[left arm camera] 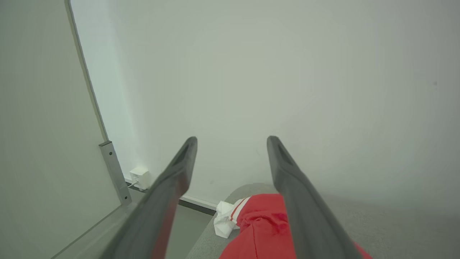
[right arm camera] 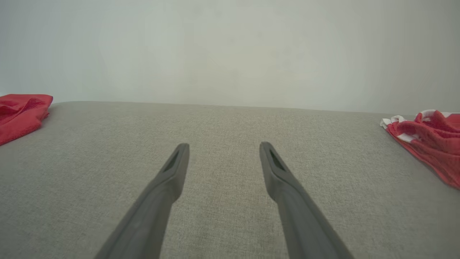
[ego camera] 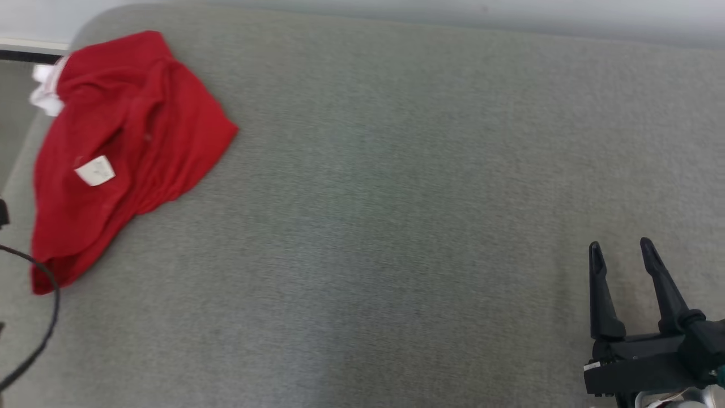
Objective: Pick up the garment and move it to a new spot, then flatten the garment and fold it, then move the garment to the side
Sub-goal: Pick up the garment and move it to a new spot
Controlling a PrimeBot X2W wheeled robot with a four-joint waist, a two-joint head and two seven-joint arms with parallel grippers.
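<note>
A red garment (ego camera: 124, 147) with a white label and a white trim part lies bunched in a rough fold at the far left of the grey upholstered surface (ego camera: 396, 198). The left wrist view has it as the red garment (left arm camera: 262, 230) low down, under and between the fingers of my left gripper (left arm camera: 231, 140), which is open, holds nothing and is held up short of it. My right gripper (ego camera: 620, 246) is open and empty at the lower right, far from the garment. In the right wrist view, the right gripper (right arm camera: 224, 145) hangs over bare fabric, with the garment (right arm camera: 21, 115) at the left edge.
A second red-and-white cloth (right arm camera: 427, 140) lies at the right edge of the right wrist view. A black cable (ego camera: 48, 306) loops at the head view's left edge. A pale wall runs behind the surface, with a white socket (left arm camera: 140, 177) near the floor.
</note>
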